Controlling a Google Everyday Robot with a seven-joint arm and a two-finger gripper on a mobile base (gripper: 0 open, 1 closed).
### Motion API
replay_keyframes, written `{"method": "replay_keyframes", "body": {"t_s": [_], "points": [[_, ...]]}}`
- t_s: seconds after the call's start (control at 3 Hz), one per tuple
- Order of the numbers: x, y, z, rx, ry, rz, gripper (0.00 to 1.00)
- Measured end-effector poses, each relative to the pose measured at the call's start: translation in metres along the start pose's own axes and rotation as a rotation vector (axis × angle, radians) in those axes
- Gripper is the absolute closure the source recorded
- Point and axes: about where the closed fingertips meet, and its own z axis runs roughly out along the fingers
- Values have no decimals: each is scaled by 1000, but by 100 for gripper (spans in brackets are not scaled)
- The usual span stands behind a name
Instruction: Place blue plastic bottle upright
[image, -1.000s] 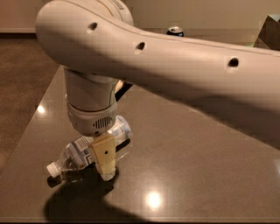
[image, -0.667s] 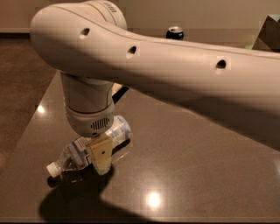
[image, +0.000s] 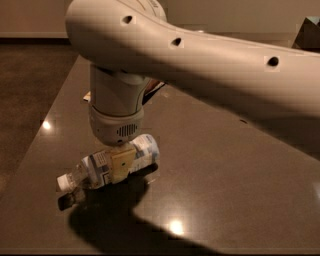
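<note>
Camera view, single angle. My arm crosses the upper picture from the right as a broad pale beam, and the wrist drops straight down over the near-left part of the dark glossy desk.

Pincer sits directly under the wrist, clamped on the blue plastic bottle at about mid-body. One tan finger pad lies flat against the bottle's near side, over the label. The opposite finger is hidden behind the bottle.

The bottle is not upright. It lies on its side at a slant, with the white cap low at the left and the base higher at the right, just below the wrist housing. The pale blue-and-white label wraps the middle, and a darker panel faces me left of the pad.

A dark blotch sits on the desk just below the cap, just left of my arm's shadow. I cannot tell whether the bottle touches the desk or hangs just above it.

Two bright light glints show on the desk surface, one near the front edge and one at the left.
</note>
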Motion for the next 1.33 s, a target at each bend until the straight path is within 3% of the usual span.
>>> {"method": "replay_keyframes", "body": {"t_s": [0.33,1.33], "points": [[14,-5,-26,33,-115,50,98],[48,-17,-103,147,-466,212,100]]}}
